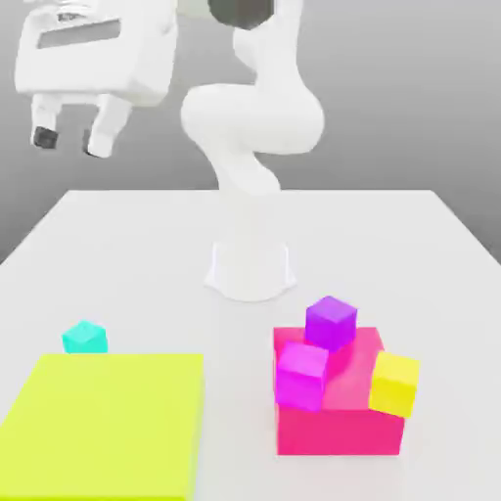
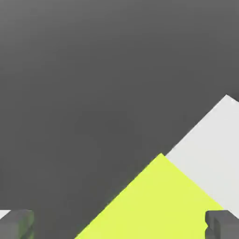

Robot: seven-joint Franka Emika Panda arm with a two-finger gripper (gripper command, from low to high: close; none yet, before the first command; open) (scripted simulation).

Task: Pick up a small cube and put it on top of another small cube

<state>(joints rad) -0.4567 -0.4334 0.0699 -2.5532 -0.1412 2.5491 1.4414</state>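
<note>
1. Exterior view: the small cyan cube (image 1: 85, 337) sits on the white table (image 1: 411, 235), just behind the far edge of the yellow-green slab (image 1: 108, 421), well apart from the magenta cubes (image 1: 330, 323) and the yellow cube (image 1: 394, 383) on the pink block (image 1: 338, 426).
2. It looks rigid, light and smooth; I would pinch two opposite flat sides, centred.
3. The gripper (image 1: 70, 135) hangs high above the table at the exterior view's left, fingers pointing down and spread wide, empty.
</note>
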